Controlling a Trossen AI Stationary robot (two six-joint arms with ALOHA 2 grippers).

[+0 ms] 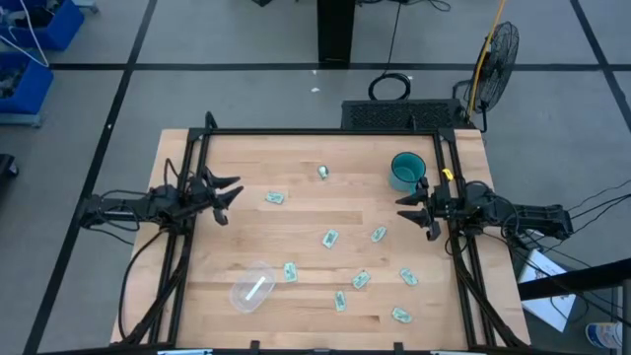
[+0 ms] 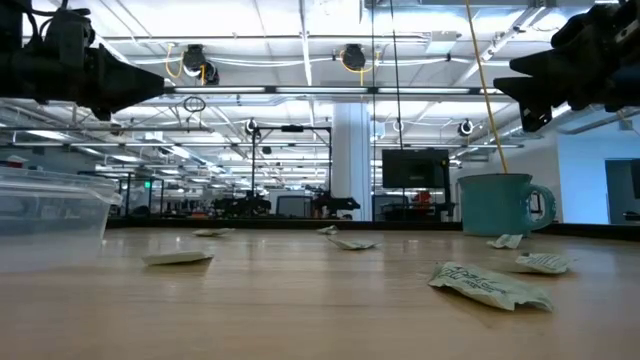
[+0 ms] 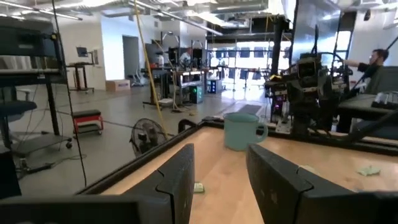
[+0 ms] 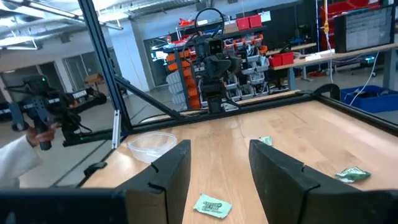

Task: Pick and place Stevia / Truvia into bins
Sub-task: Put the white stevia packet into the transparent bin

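Note:
Several pale green and white sachets (image 1: 330,237) lie flat and scattered over the middle and right of the wooden table; one sachet (image 4: 212,206) lies just ahead of my right gripper. The see-through tub (image 1: 251,287) stands near the near edge, left of centre, with a pale strip inside; it also shows as the tub (image 4: 151,144). My left gripper (image 1: 231,197) hovers open over the table's left side, above the board. My right gripper (image 1: 407,208) hovers open at the right side, just nearer than the teal mug (image 1: 405,171). Neither touches anything.
The teal mug stands at the far right, close to my right gripper. A black frame of rails (image 1: 325,131) runs along the far and side edges. A standing fan (image 1: 496,51) is beyond the far right corner. A person's hand (image 4: 37,134) holds a device off the table.

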